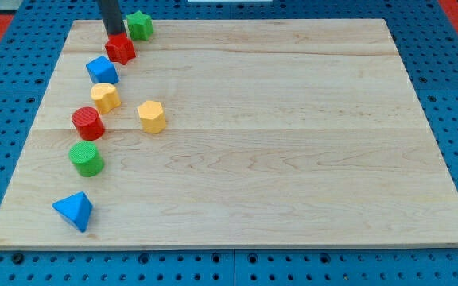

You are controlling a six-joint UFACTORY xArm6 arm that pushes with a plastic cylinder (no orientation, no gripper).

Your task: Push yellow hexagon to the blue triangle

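Note:
The yellow hexagon (pixel 152 116) stands on the wooden board (pixel 293 143), left of centre. The blue triangle (pixel 74 210) lies near the board's bottom left corner, well below and left of the hexagon. My dark rod comes down at the view's top left. My tip (pixel 114 36) sits just behind the red star block (pixel 120 48), close to or touching it, and far above the hexagon.
A green star block (pixel 139 25) is right of my rod at the top edge. Running down the left side are a blue block (pixel 102 70), a second yellow block (pixel 105 97), a red cylinder (pixel 87 123) and a green cylinder (pixel 86 159), which lies between the hexagon and the triangle.

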